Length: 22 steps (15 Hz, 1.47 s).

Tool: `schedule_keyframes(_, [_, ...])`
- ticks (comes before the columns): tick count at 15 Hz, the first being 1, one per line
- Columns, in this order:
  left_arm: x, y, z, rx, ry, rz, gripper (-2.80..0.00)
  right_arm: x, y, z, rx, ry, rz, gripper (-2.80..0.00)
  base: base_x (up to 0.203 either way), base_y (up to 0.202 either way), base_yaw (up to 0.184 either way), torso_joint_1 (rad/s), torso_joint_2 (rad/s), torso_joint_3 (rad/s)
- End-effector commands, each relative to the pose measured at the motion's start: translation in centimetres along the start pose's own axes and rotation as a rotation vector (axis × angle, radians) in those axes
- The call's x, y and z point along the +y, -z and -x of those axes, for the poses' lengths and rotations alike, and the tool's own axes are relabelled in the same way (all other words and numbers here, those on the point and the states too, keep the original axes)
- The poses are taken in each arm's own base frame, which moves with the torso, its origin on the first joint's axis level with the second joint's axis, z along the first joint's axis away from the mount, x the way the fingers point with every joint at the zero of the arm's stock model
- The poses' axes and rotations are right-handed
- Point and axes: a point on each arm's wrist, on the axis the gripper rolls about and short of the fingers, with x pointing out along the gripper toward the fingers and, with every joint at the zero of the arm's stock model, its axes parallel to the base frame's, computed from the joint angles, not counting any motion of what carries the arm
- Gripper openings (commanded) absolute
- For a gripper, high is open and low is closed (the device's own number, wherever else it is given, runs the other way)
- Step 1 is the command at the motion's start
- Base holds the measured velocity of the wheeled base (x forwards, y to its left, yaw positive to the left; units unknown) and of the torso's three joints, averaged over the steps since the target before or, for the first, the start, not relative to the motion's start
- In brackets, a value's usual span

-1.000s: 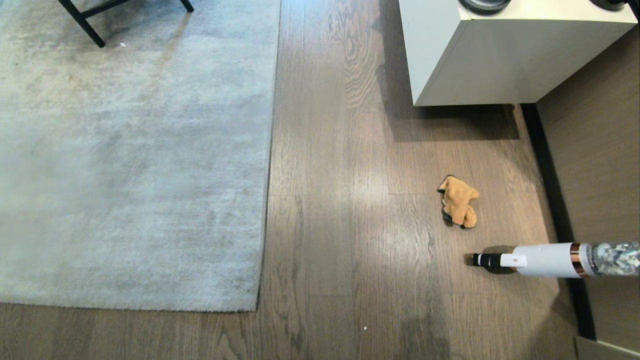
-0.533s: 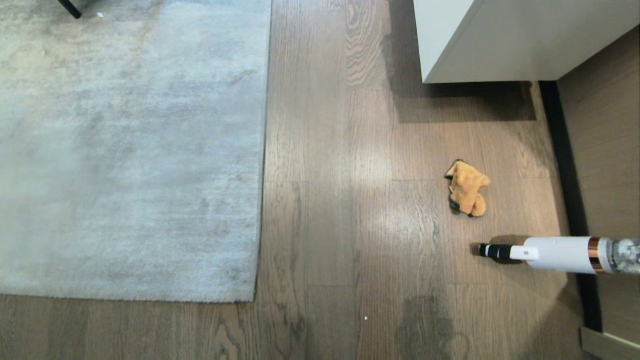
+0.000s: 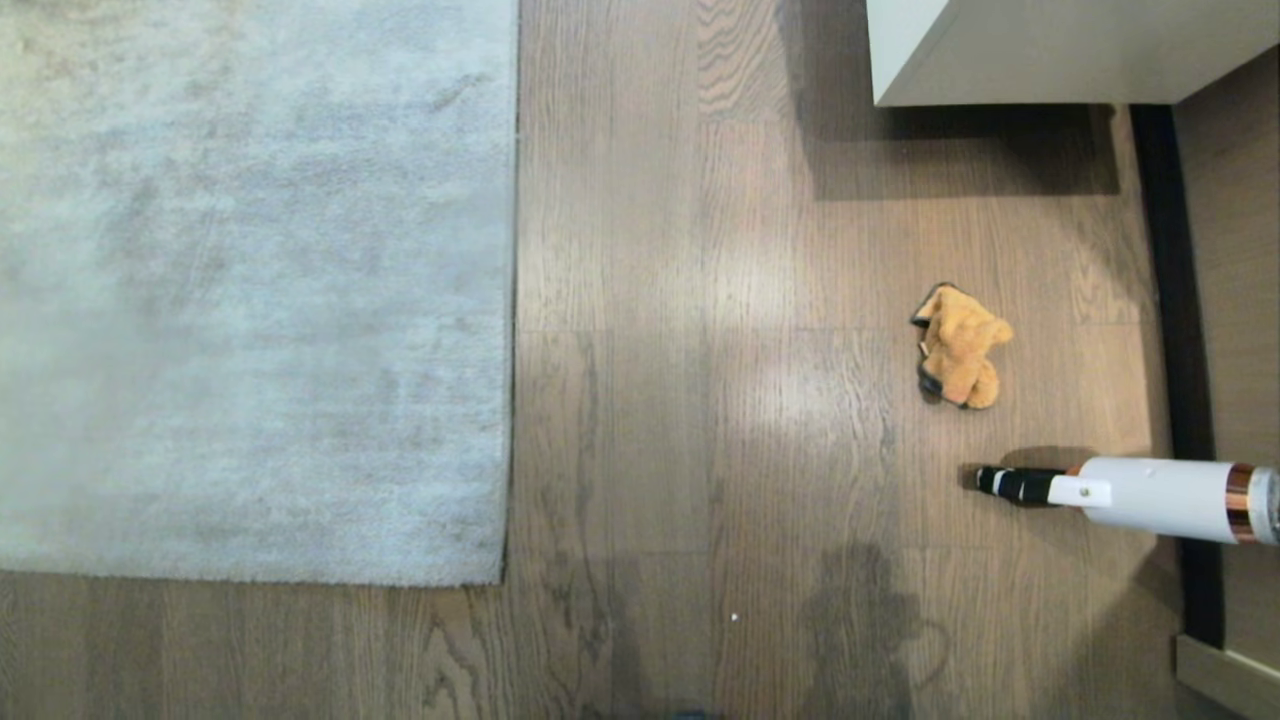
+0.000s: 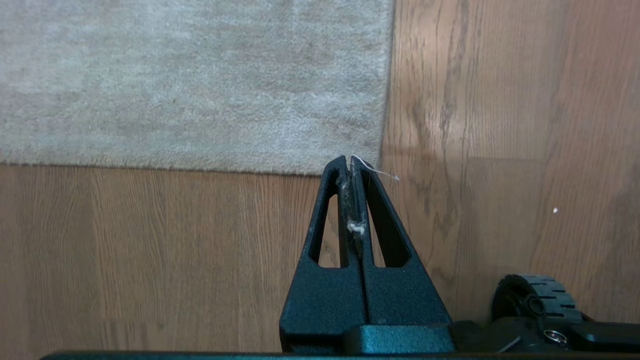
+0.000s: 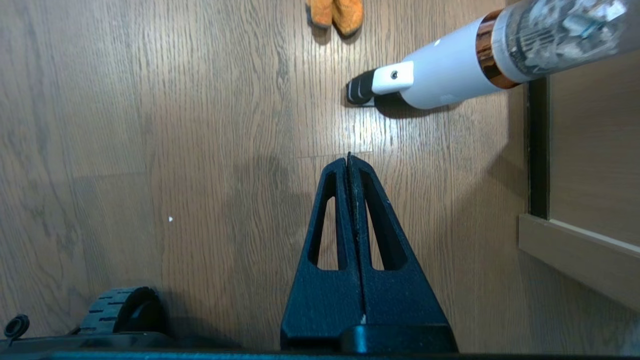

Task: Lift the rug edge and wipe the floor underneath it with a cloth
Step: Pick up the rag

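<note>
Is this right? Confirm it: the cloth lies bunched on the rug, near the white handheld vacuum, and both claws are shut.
Not quite. The cloth lies bunched on the bare floor, well clear of the rug, as the head view shows. The rest stands: it is near the white vacuum, and the left claw and right claw are shut.

- Even, fairly bright indoor light across the floor (image 3: pixel 640 300).
- Soft glare patches on the planks left of the cloth (image 3: pixel 958 345).
- The white cabinet (image 3: pixel 1050 50) far right casts a dark shadow on the floor beneath it.
- A faint rounded shadow lies on the near planks.
- The rug (image 3: pixel 250 290) looks hazy toward the left edge.
- Both wrist views are sharp.
</note>
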Motion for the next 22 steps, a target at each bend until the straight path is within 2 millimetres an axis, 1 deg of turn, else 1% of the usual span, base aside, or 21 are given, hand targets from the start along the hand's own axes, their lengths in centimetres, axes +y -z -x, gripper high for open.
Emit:
schedule_keyframes(1, [0.0, 0.02, 0.0, 0.002, -0.001, -0.001, -2.8, 0.0, 0.0, 0.0, 0.0, 0.0, 0.0, -2.8, 0.0, 0.0, 0.0, 0.002, 0.01, -0.196])
schedule_keyframes(22, [0.0, 0.02, 0.0, 0.002, -0.001, -0.001, -2.8, 0.0, 0.0, 0.0, 0.0, 0.0, 0.0, -2.8, 0.0, 0.0, 0.0, 0.002, 0.0, -0.196])
